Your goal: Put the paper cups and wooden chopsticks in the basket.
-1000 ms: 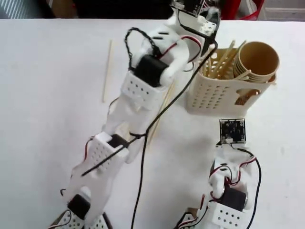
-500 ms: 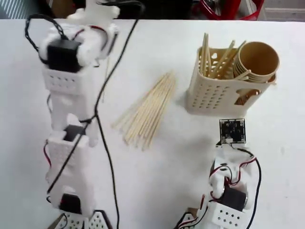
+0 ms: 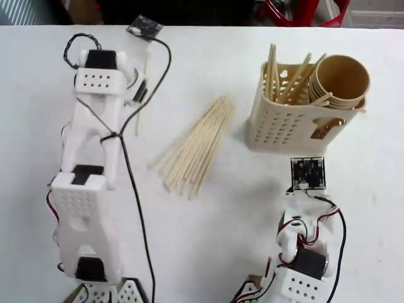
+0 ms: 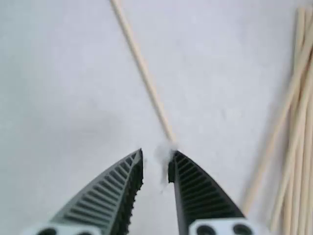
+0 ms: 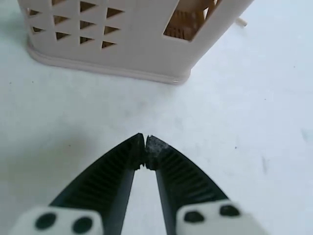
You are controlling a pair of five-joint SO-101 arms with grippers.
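A lone wooden chopstick lies on the white table, its end just ahead of my left gripper, which is open by a narrow gap and holds nothing. From above, the left arm stretches over the far left, covering part of that chopstick. A loose pile of chopsticks lies mid-table, also at the edge of the left wrist view. The perforated basket holds several chopsticks and stacked paper cups. My right gripper is shut and empty, close to the basket.
The right arm rests at the near right, just in front of the basket. Black cable runs along the left arm. Bare table lies between the pile and the right arm.
The left arm has swung from beside the basket across to the far left, over the lone chopstick. The right arm has not moved.
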